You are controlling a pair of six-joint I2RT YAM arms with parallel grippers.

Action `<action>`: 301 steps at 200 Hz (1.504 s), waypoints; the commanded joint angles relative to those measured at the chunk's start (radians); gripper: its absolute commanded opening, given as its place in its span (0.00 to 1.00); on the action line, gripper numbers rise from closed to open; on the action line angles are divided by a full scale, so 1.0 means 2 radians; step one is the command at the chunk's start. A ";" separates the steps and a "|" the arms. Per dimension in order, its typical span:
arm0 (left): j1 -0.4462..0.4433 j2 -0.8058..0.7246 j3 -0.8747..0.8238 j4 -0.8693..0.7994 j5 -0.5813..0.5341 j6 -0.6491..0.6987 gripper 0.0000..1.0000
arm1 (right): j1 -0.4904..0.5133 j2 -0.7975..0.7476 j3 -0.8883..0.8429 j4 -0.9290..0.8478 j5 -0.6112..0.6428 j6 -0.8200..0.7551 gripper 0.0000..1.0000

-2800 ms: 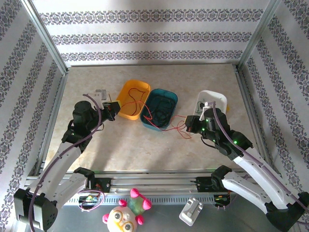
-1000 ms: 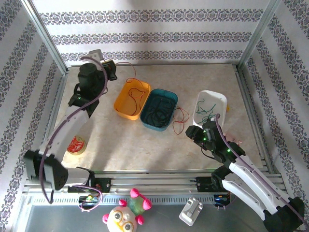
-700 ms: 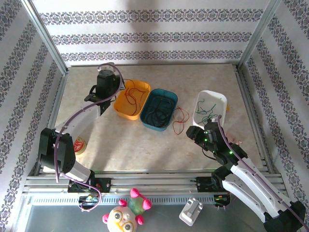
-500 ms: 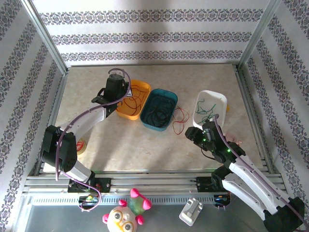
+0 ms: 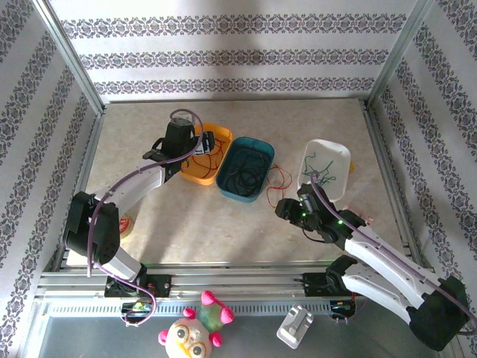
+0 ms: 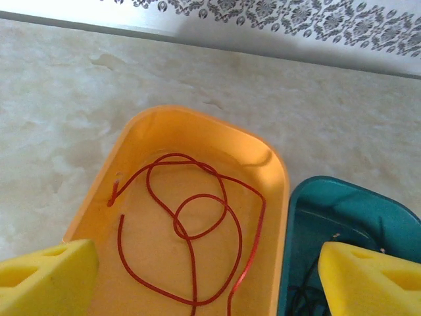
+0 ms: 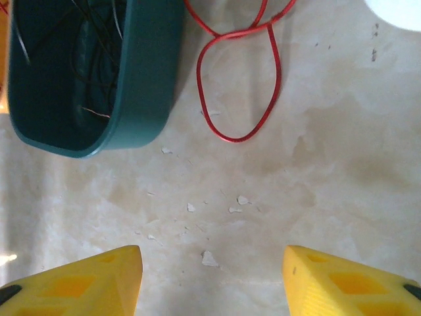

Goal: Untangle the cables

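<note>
Red cable [image 6: 180,229] in loose overlapping loops on the floor of the orange tub [image 6: 197,122], just left of the teal tub [image 6: 342,197]. Left end effector [image 6: 207,283] above the orange tub, yellow fingers [image 6: 46,276] set wide apart with nothing gripped between them. Black cables [image 7: 92,46] in a tangled heap inside the teal tub. Just right of the teal tub, flat on the pale marbled desk [image 7: 316,184], second red cable [image 7: 227,137], one long loop toward the near edge. Right end effector [image 7: 210,283] low over bare desk, nearer than that loop and right of the teal tub, jaws part open, empty. Further right of the teal tub, white tub [image 5: 337,153] with thin green cables [image 5: 324,168] inside.
</note>
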 commanded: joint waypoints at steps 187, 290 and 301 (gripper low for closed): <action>-0.080 -0.054 -0.034 -0.095 -0.133 -0.053 0.88 | -0.038 0.270 0.078 0.048 -0.025 -0.037 0.59; -0.080 -0.073 -0.054 -0.102 -0.135 -0.069 0.88 | -0.045 0.353 0.147 0.036 -0.015 -0.076 0.59; -0.079 -0.073 -0.053 -0.102 -0.135 -0.068 0.88 | -0.045 0.360 0.158 0.032 -0.009 -0.081 0.59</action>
